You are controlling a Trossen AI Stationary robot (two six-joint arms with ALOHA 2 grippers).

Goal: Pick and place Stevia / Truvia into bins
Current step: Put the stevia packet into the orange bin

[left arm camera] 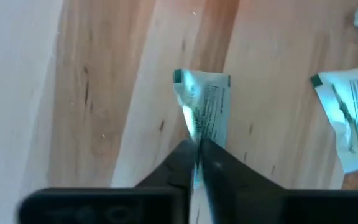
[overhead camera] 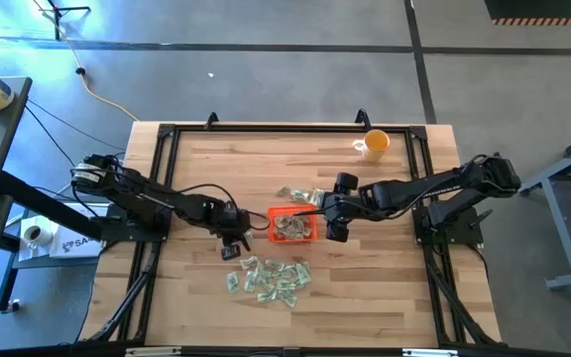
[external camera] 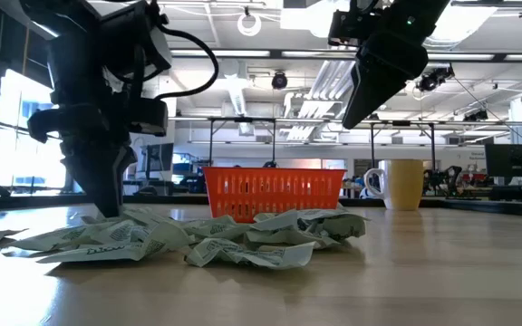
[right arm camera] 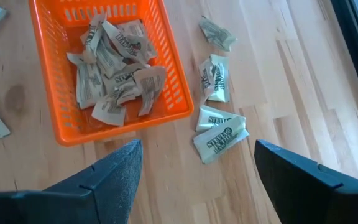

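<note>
Several green-and-white packets lie in a loose pile (overhead camera: 271,280) on the wooden table near its front edge, also in the low view (external camera: 198,237). My left gripper (overhead camera: 232,250) is down at the pile's left end and shut on one packet (left arm camera: 205,106). The orange tray (overhead camera: 310,236) stands mid-table with several packets (right arm camera: 114,74) inside. My right gripper (right arm camera: 194,180) is open and empty, raised above the table just right of the tray (right arm camera: 55,118). It shows high up in the low view (external camera: 370,86). A few packets (right arm camera: 219,134) lie on the table beside the tray. My left gripper pinches the packet between its two fingers at one creased end (left arm camera: 196,142). The fingers come from above, pointing down, with their tips (external camera: 107,210) at table height. The rest of the packet sticks out past the fingertips, bent along its length. I cannot tell whether it is clear of the table.
An orange-yellow cup (overhead camera: 375,145) stands at the far right of the table. More packets (overhead camera: 300,195) lie just beyond the tray. A black frame (overhead camera: 167,134) runs around the table's edges. Bare wood lies to the left of the pile and along the far side.
</note>
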